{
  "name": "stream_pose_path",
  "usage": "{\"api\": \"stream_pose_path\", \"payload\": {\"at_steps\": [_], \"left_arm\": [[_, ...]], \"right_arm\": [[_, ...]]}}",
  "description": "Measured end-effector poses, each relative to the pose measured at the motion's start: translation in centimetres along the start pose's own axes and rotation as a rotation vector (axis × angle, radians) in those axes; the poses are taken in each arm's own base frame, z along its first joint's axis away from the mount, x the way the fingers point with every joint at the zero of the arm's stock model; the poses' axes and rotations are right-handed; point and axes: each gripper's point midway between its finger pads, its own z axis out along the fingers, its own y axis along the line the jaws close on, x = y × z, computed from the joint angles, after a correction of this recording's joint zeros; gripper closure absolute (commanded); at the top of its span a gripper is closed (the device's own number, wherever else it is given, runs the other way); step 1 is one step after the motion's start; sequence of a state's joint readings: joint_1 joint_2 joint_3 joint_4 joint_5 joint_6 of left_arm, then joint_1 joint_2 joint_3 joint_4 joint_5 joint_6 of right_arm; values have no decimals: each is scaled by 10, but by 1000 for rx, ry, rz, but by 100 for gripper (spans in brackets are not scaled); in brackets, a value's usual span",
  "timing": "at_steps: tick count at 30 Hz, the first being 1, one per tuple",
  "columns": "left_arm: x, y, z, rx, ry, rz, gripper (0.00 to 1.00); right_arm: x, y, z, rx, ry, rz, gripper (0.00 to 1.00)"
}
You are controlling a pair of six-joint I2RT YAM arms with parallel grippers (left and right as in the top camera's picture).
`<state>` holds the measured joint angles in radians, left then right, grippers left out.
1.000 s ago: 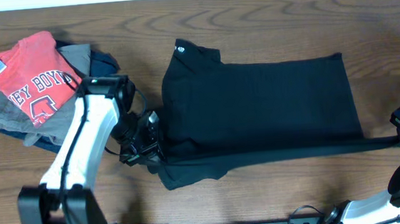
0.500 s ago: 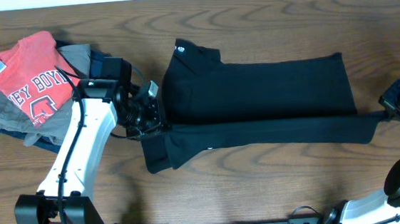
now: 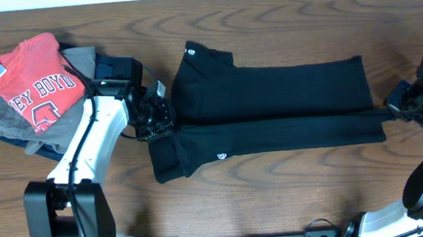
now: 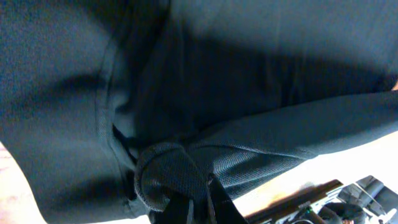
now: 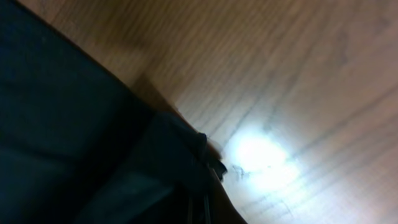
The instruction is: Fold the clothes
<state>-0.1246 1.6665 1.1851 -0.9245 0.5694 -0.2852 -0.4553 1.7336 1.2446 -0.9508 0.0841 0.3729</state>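
Note:
The black T-shirt (image 3: 270, 99) lies across the middle of the table, its near long edge lifted and folded over toward the far side. My left gripper (image 3: 161, 127) is shut on the shirt's left edge near the sleeve; in the left wrist view the fingers (image 4: 198, 208) pinch a bunched roll of black fabric (image 4: 168, 174). My right gripper (image 3: 394, 109) is shut on the shirt's right bottom corner; in the right wrist view the fingers (image 5: 202, 202) pinch the dark corner (image 5: 112, 155) just above the wood. A small white mark (image 3: 220, 157) shows on the folded part.
A pile of garments sits at the far left: a red T-shirt with white lettering (image 3: 31, 83) on top of grey and navy folded clothes (image 3: 79, 64). The wooden table (image 3: 293, 195) shows bare wood in front of the shirt and at the right edge.
Both grippers have carried the shirt's near edge away from the front, folding it over the body. The left arm moved up toward the pile; the right gripper moved up along the right side.

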Motion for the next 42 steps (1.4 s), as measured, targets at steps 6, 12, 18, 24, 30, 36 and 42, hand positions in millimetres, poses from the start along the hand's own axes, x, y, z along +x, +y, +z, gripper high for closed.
{"api": "stream_pose_path", "payload": {"at_steps": [6,12,18,24,30,36,42], "left_arm": [[-4,11,13,-35,26,-23,93],[-11,14,20,-41,18,-20,83],[-24,16,19,-43,-32,-7,27],[-8,23,18,-69,30,-47,26],[23,40,13,-162,140,-101,26],[22,54,11,-249,128,-85,26],[14,61,21,-282,82,-42,24]], "right_arm": [[5,10,12,-38,-8,-16,97],[0,25,12,-97,-33,-38,83],[1,43,10,-165,-34,-99,52],[18,31,12,-109,33,-114,49],[41,1,12,29,119,-91,50],[45,-8,24,69,113,-83,46],[61,-15,48,85,117,-78,43]]}}
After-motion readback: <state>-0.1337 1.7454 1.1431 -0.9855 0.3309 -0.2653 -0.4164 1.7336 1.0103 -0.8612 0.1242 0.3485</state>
